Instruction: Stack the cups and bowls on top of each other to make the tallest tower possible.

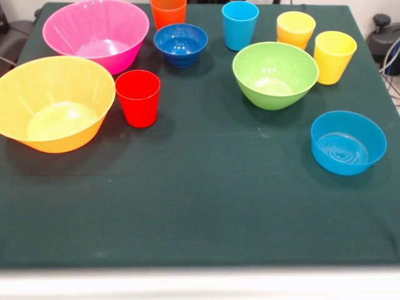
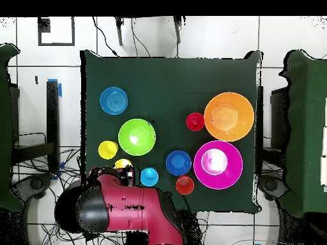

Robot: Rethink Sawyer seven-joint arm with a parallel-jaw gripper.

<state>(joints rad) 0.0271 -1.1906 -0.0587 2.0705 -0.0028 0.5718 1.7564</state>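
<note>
End effector [image 2: 126, 173] shows only in the overhead view, at the bench edge over one yellow cup [image 2: 122, 164]; whether its fingers are apart or together cannot be told. Red arm [image 2: 128, 210] lies along the robot's side of the bench.

No tower stands: all ten pieces sit singly and upright on the dark green bench [image 1: 206, 206].

Front view layout:
- Pink bowl [image 1: 97, 32] and yellow-orange bowl [image 1: 53, 101] at left, close together.
- Red cup [image 1: 138, 97] just beside the yellow-orange bowl.
- Orange cup [image 1: 168, 12] at the far edge, near the dark blue bowl [image 1: 180, 44].
- Light blue cup [image 1: 240, 24] behind the green bowl [image 1: 275, 74].
- Second yellow cup [image 1: 334, 57] just right of the green bowl; the first one [image 1: 295, 29] is behind it.
- Light blue bowl [image 1: 348, 142] alone at right, well apart from the rest.
</note>
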